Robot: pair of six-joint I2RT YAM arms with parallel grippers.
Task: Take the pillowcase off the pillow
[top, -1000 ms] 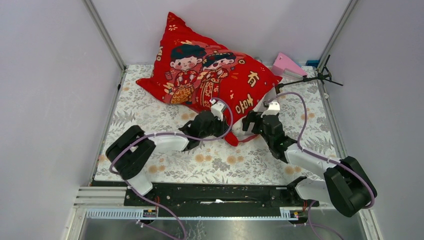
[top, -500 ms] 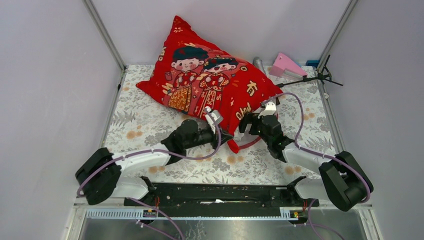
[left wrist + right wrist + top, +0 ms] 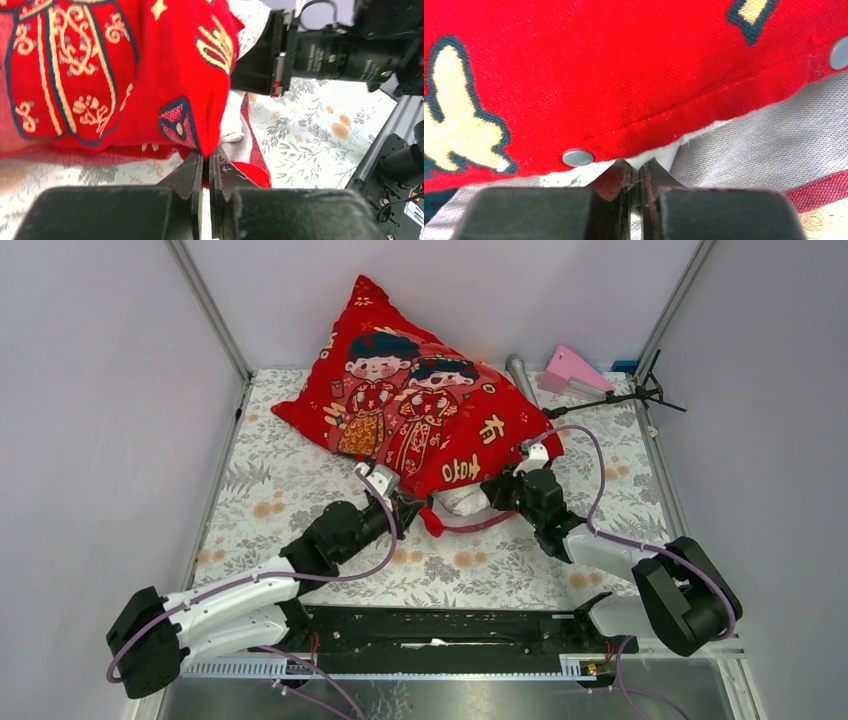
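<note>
On the floral-clothed desk (image 3: 290, 495) between grey walls (image 3: 100, 390), I am pinching the pillowcase (image 3: 420, 410) in my left claw (image 3: 206, 161) and the pillow (image 3: 463, 500) in my right claw (image 3: 634, 175).

Red pillowcase (image 3: 420, 410) propped against back wall; white pillow (image 3: 465, 500) peeking out

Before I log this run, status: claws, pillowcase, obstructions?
Left claw shut on pillowcase hem. Right claw shut on pillow edge. Pillow corner showing, case mostly on. Pink toy far back, apart.
</note>
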